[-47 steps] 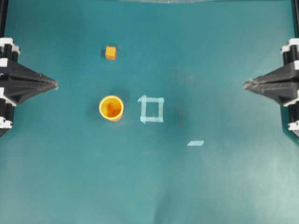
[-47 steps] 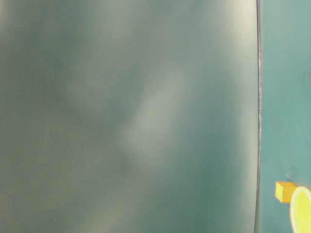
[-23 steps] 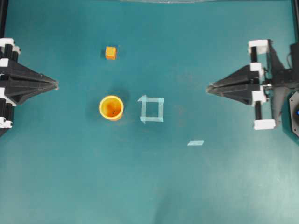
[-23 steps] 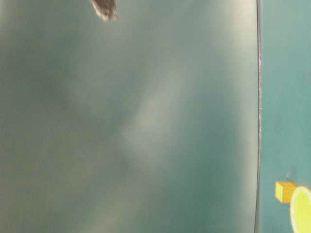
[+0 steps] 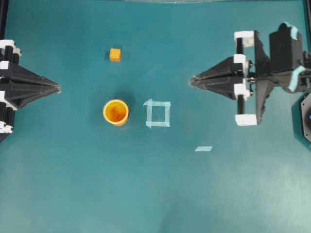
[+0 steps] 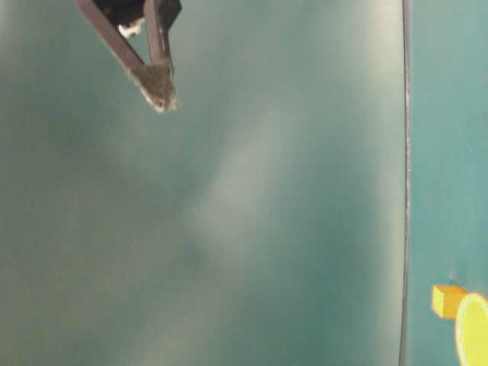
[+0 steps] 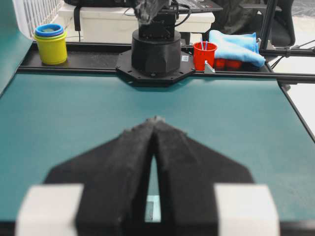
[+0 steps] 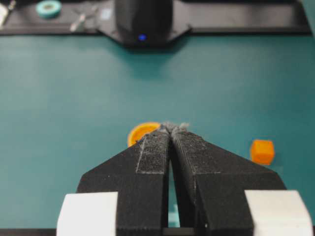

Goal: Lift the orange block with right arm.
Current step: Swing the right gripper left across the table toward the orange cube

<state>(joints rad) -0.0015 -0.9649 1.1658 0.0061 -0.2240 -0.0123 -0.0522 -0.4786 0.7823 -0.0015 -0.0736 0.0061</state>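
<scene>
Orange block [image 5: 115, 54]: sitting alone on the teal bench [image 5: 155, 194], upper left of the overhead view, nothing touching it — in the right wrist view it shows low and to the right of the claw tips [image 8: 262, 151].
Yellow cup [image 5: 115, 112]: upright, below the block in the overhead view and clearly apart from it; mouth facing up, orange inside with a small dark speck on the bottom, otherwise nothing to make out in it.
Tape square [image 5: 158, 114]: pale outline just beside the cup on its right, not touching.
Tape strip [image 5: 203, 148]: loose piece lower right of the square.
Right claw [image 5: 193, 81]: fingers pressed together to a point, holding nothing — out over the bench, aimed leftward, well apart from the block.
Right arm [image 5: 272, 73]: black, reaching in from the right edge, white pads and teal patches showing.
Left claw [image 5: 57, 88]: pressed together too, at the left edge, pinching nothing.
Table-level view: mostly blur, with the block [image 6: 447, 300] and the cup's rim at lower right.
</scene>
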